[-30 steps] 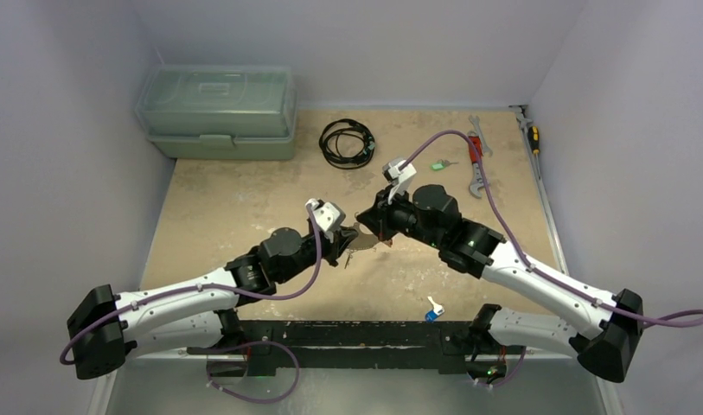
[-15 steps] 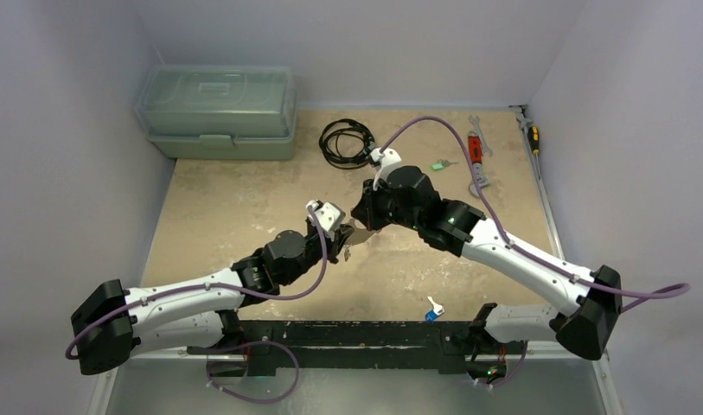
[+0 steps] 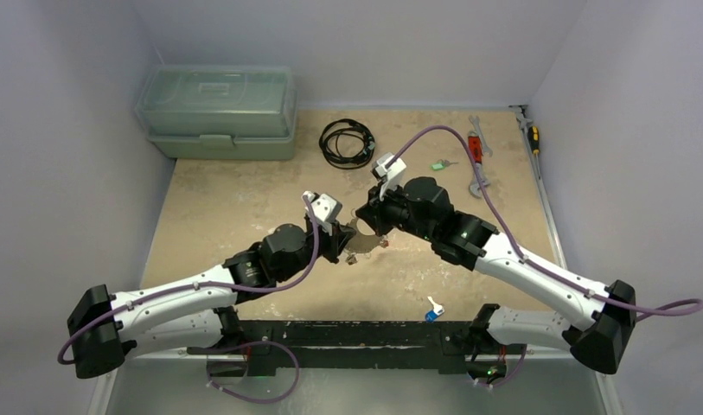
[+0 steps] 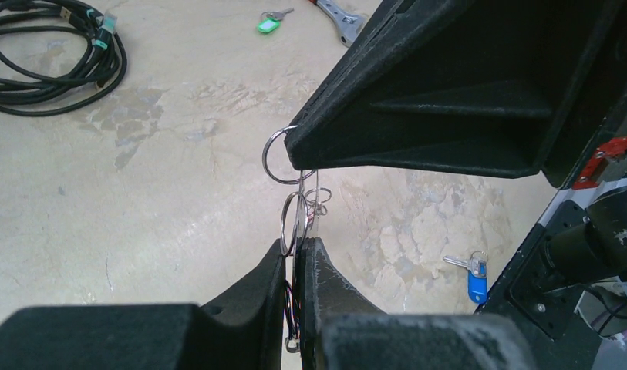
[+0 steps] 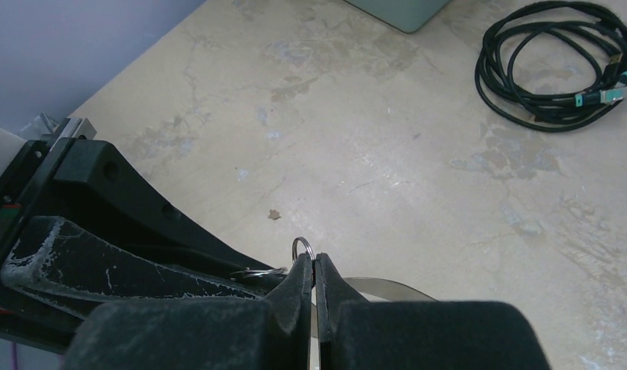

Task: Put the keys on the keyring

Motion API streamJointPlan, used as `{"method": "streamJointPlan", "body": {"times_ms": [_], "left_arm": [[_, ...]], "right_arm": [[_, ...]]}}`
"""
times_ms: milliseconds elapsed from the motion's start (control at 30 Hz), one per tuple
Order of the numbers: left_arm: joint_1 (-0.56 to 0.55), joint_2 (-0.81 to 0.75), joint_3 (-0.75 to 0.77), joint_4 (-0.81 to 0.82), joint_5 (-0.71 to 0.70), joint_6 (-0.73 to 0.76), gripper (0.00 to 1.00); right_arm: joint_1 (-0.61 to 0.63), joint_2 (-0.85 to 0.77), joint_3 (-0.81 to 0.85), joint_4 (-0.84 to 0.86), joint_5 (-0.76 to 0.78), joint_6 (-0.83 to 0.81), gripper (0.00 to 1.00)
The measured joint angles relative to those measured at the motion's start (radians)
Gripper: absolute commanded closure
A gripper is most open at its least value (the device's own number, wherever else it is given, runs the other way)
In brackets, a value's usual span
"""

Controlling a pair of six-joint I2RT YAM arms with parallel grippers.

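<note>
My two grippers meet tip to tip above the middle of the table. The left gripper point(image 3: 345, 240) point(image 4: 298, 245) is shut on the thin silvery keyring point(image 3: 361, 241) point(image 4: 293, 220), which hangs on edge with small hardware on it. The right gripper point(image 3: 367, 226) point(image 5: 314, 262) is shut on a small split ring point(image 4: 281, 154) point(image 5: 301, 247) that touches the keyring. A silvery strip point(image 5: 387, 288) shows just behind the right jaws. A green-tagged key point(image 3: 437, 164) point(image 4: 269, 23) lies at the back right. A blue-tagged key point(image 3: 431, 311) point(image 4: 473, 276) lies near the front edge.
A black coiled cable point(image 3: 346, 143) point(image 5: 557, 69) lies at the back centre. A green toolbox point(image 3: 218, 111) stands at the back left. A red-handled wrench point(image 3: 476, 154) and a screwdriver point(image 3: 532, 134) lie at the back right.
The right wrist swung up and left over the keyring, then came back down to it. The left gripper stayed in place. Both grippers stayed shut.
</note>
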Motion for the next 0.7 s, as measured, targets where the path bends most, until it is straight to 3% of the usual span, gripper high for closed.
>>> {"method": "streamJointPlan", "body": {"times_ms": [700], "left_arm": [[0.005, 0.095, -0.067, 0.191, -0.053, -0.039, 1.00]], "right_arm": [[-0.014, 0.047, -0.042, 0.076, 0.016, 0.222, 1.00]]}}
